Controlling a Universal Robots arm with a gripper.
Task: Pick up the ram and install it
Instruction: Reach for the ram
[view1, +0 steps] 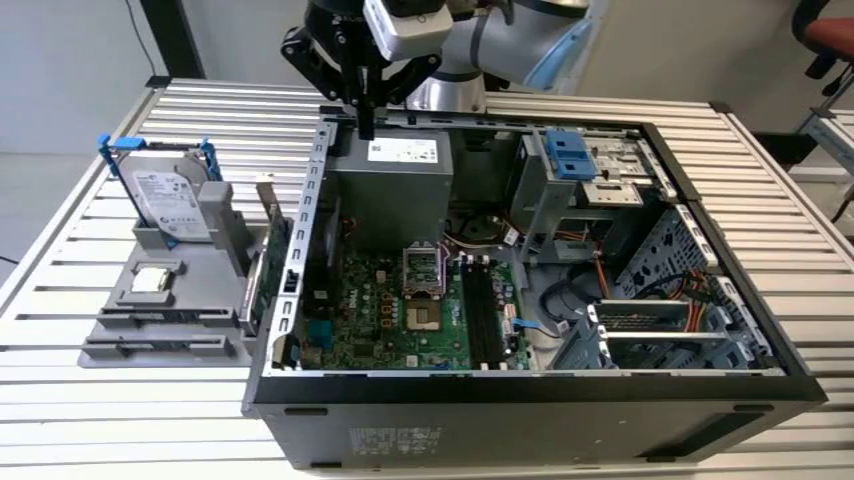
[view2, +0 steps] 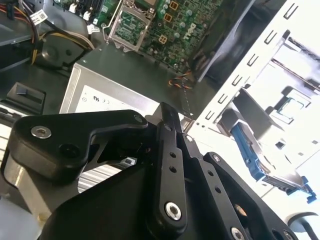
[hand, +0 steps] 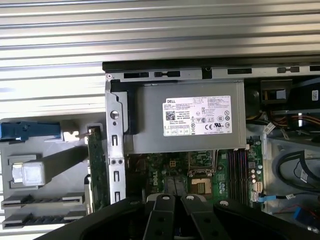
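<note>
1. The pincer (view1: 363, 132) is positioned above the rear wall of the case (view1: 320, 200), by the power supply (view1: 400, 165); its fingers are seen pressed together, with nothing visibly gripped
2. The ram (view1: 160, 316) is judged, not confirmed, to be the dark strip slotted in the grey fixture (view1: 187, 262) on the tabletop (view1: 80, 400)
3. From the pincer it lies towards the exterior view's left and nearer the camera, with its long axis roughly across that view

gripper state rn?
gripper: closed, fingers together, above the power supply; cannot tell whether it grips anything.
</note>
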